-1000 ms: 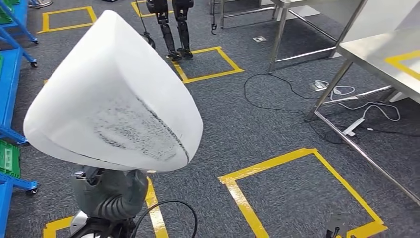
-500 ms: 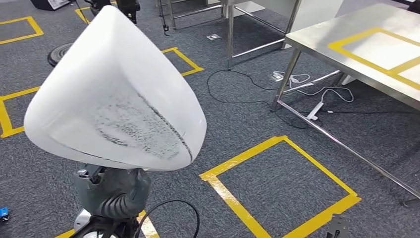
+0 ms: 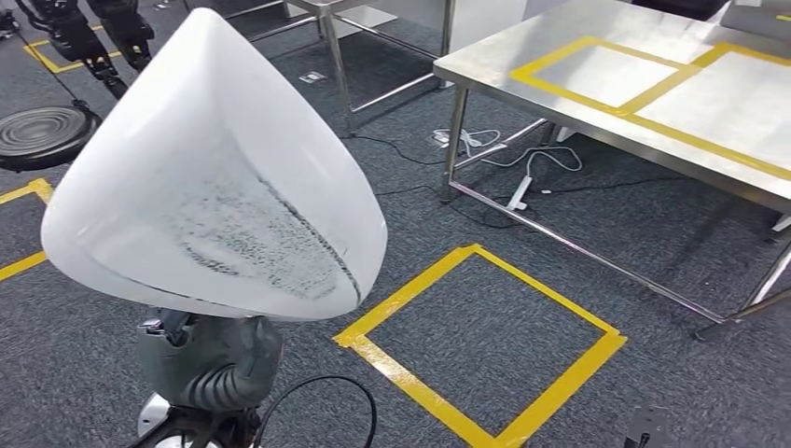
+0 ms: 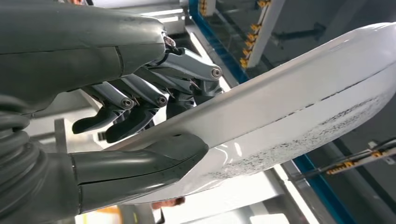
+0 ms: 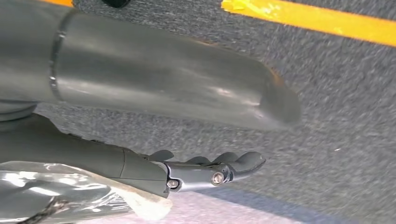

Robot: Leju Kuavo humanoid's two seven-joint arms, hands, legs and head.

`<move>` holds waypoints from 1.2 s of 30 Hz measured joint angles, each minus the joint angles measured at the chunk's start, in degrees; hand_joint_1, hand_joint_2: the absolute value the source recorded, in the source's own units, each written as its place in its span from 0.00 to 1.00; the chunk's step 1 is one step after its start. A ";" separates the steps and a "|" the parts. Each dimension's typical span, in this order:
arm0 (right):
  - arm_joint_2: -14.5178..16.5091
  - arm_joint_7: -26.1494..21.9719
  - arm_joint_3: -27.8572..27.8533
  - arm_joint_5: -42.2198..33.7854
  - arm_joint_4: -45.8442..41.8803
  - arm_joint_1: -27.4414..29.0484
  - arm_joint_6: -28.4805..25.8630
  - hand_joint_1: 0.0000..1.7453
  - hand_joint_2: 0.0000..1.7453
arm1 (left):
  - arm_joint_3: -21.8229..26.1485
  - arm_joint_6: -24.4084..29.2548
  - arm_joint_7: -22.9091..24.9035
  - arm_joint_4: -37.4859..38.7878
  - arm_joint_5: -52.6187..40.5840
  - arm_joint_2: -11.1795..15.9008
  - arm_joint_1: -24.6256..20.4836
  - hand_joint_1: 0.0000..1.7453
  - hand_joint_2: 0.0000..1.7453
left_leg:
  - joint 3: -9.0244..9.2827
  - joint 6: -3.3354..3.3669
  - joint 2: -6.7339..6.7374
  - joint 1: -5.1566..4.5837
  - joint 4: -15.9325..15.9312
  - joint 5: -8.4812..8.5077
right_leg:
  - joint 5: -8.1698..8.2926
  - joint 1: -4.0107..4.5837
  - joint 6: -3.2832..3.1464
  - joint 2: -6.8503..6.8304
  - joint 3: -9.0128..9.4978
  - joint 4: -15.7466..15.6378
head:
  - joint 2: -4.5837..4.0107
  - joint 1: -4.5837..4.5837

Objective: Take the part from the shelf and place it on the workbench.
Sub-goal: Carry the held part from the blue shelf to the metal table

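Note:
A large white curved shell part (image 3: 210, 177) with a dark speckled band rises in front of me in the head view. My left hand (image 4: 154, 121) grips its edge, thumb on one face and dark fingers (image 4: 135, 100) on the other; the white part (image 4: 299, 107) stretches away from it. The grey left wrist (image 3: 207, 359) sits under the part. My right hand (image 5: 196, 135) hangs over the carpet with its fingers apart and nothing in it. The steel workbench (image 3: 485, 65), marked with yellow tape, stands ahead to the right.
Yellow tape squares (image 3: 485, 345) mark the grey carpet. Cables and a power strip (image 3: 518, 182) lie under the workbench. A second steel table (image 3: 326, 9) stands behind. A round black base (image 3: 42, 135) and another robot's legs (image 3: 89, 37) are at far left.
The whole view has swung as I turn: the workbench has come further into the picture from the right and the floor markings slid left. The part stays held the same way.

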 joint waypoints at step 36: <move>0.14 1.12 -0.08 2.87 0.00 0.22 0.70 0.00 0.00 | -0.17 1.62 -2.07 0.49 2.13 -0.55 0.22 1.00 1.00 | -0.57 0.94 4.89 -0.10 -1.90 1.57 | -3.71 -0.07 1.35 -4.96 -1.54 3.93 | 0.00 0.80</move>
